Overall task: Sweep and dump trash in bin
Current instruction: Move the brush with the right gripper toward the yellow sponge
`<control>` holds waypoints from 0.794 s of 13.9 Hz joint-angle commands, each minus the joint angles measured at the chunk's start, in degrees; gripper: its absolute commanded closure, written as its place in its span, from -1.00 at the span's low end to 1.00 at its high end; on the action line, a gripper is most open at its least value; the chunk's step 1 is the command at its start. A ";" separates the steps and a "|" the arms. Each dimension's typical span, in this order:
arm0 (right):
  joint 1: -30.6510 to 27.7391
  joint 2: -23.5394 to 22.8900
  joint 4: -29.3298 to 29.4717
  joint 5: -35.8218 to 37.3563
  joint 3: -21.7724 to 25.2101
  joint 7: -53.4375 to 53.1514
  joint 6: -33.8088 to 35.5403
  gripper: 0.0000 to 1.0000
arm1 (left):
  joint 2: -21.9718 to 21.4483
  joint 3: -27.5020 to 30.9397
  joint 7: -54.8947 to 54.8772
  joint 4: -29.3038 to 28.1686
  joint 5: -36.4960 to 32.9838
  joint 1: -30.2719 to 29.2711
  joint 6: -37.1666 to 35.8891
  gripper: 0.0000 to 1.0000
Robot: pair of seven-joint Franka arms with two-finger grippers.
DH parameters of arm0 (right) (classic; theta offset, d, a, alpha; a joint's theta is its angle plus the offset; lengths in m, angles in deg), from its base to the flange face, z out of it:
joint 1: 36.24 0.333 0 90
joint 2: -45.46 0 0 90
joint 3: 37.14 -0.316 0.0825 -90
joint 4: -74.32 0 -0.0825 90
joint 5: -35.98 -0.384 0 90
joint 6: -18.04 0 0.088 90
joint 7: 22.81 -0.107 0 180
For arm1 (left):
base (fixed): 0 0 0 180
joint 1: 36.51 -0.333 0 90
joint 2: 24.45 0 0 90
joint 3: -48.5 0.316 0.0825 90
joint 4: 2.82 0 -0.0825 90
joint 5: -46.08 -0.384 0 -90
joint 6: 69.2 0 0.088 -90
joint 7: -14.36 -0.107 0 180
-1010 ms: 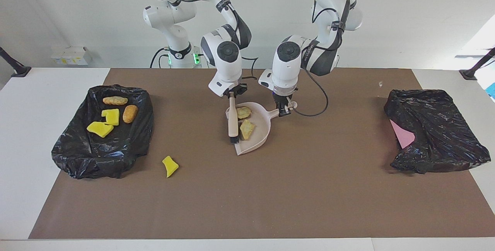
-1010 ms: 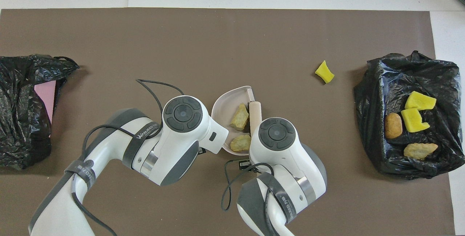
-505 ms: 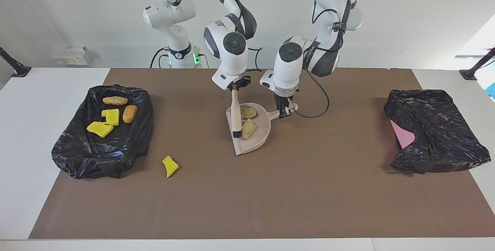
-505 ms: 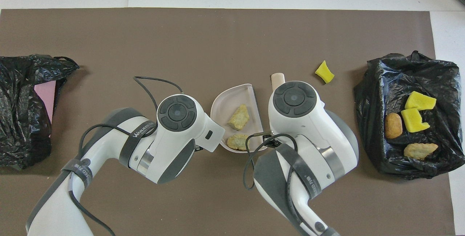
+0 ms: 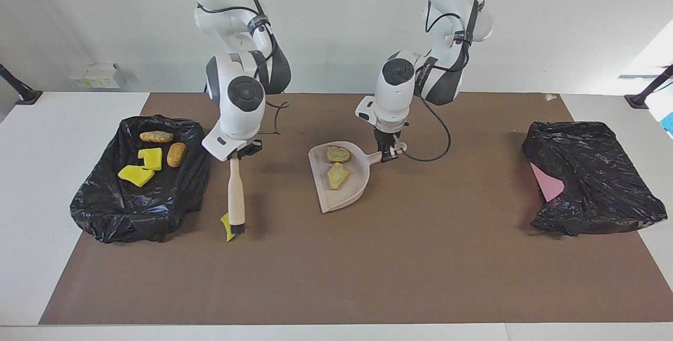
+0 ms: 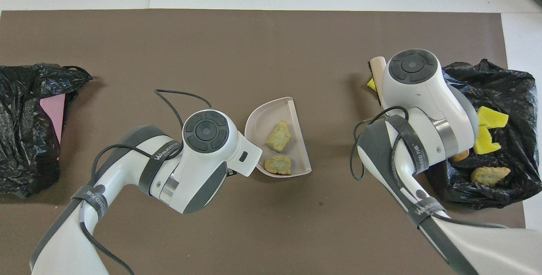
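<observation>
Meanwhile, right pincer point(image 5: 235, 155) holds brush point(image 5: 236, 194) above yellow scrap point(image 5: 226, 227).

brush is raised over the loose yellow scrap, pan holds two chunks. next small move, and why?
Probably the right hand should sweep the brush and yellow scrap toward the dustpan. The bristles are still raised over the scrap; the left hand holds the pan by its handle, mouth facing that way.
</observation>
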 commanded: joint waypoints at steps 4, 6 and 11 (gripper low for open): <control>-4.52 -5.15 2.13 7.91 -0.83 1.85 -2.62 1.00 | -1.35 0.25 2.67 -1.90 -0.67 0.48 0.59 1.00; -4.08 -7.53 4.06 7.83 -0.91 1.93 -2.53 1.00 | -1.44 0.34 2.93 -1.99 -0.67 0.66 -0.02 1.00; -0.31 -8.76 3.02 3.46 -1.18 1.76 -1.40 1.00 | -2.23 0.34 8.55 -2.17 -0.76 1.53 -4.32 1.00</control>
